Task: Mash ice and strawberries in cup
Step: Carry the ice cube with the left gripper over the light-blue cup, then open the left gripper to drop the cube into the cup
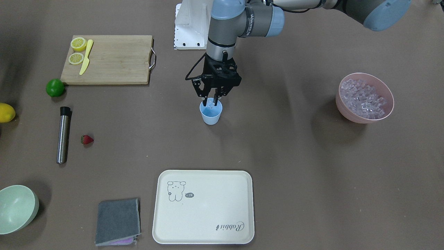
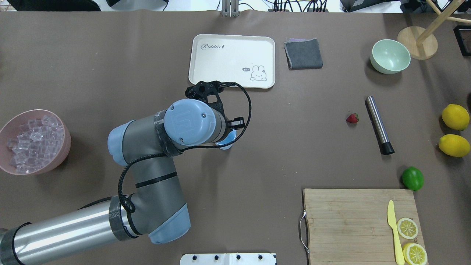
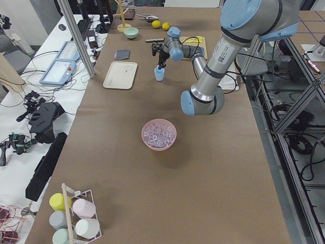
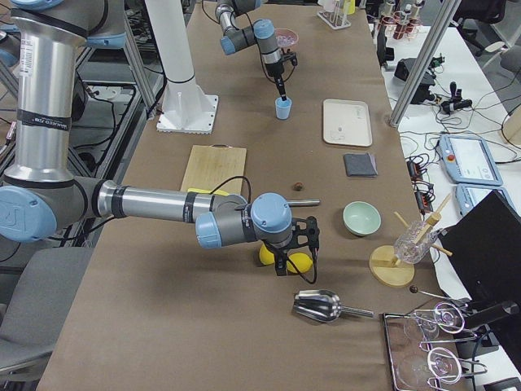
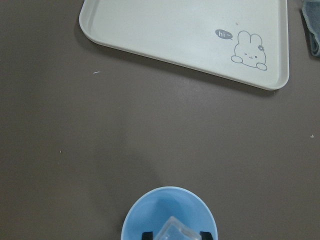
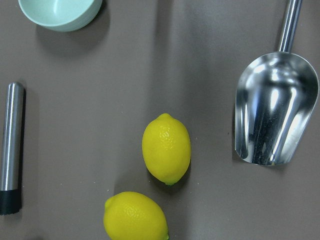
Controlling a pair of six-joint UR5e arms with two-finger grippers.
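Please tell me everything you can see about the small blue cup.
The cup is small, light blue, tapered, handle-free and plastic-looking. It stands upright on the brown table, between the robot's base and the cream tray. The left hand is at its mouth, holding a clear ice cube. No other contents show.

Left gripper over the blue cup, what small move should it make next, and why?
Probably open the left gripper and let the ice cube drop. The left wrist view shows the cube pinched in its grip right above the open mouth of the cup, so releasing should land it inside. The strawberry lies on the table, untouched.
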